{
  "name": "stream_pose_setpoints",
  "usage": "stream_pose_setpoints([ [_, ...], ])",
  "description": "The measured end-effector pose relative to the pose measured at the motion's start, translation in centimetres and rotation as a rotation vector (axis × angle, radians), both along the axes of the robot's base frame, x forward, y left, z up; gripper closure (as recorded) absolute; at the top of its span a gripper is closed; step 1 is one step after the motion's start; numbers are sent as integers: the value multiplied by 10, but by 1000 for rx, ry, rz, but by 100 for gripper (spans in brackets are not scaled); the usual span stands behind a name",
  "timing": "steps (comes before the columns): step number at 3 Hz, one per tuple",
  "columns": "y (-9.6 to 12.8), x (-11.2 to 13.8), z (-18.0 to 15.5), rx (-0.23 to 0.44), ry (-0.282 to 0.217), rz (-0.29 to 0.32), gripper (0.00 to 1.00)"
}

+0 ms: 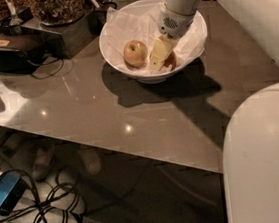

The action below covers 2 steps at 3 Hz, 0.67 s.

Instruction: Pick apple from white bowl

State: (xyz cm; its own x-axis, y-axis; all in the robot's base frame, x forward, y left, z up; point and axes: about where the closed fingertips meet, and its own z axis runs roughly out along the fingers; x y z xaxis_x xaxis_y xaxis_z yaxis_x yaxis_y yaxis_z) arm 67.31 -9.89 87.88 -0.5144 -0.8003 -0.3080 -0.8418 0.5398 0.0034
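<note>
Right, the end effector (160,60) is down inside the white bowl (108,49), in its right-hand half as we look at it, pale and angled down and leftward from the wrist. Tucked just behind it, on its right, is the apple (172,61), the reddish-orange one. Only a sliver shows past the pale tip, low in the bowl toward the near rim. The end effector sits right up against that apple, but whether it is spread around it, pinching it or pressed together beside it, I cannot tell from this angle.

Just to the picture's left sits the yellow-green apple (135,53), fully in view. A narrow strip of the crinkled white paper (132,26) lining the bowl separates it from the end effector. The arm (233,7) comes in from the upper right, white and thick, crossing over the bowl's far rim.

The bowl stands on the grey-brown table (130,114), toward its far edge, and throws a dark shadow to the near right. At the table's far left there's a black box (12,50), and behind it dark containers (57,7) heaped with brown stuff. Down on the floor at lower left lie a tangle of black cables (50,214) and a blue object (5,191). The robot's white body (266,159) fills the lower right.
</note>
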Motion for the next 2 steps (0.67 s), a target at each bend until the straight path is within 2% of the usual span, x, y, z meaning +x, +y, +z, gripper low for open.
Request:
stream_pose_setpoints([
  [1, -4, 13, 6, -13, -31, 8, 23],
  [2, -7, 17, 4, -13, -28, 3, 23],
])
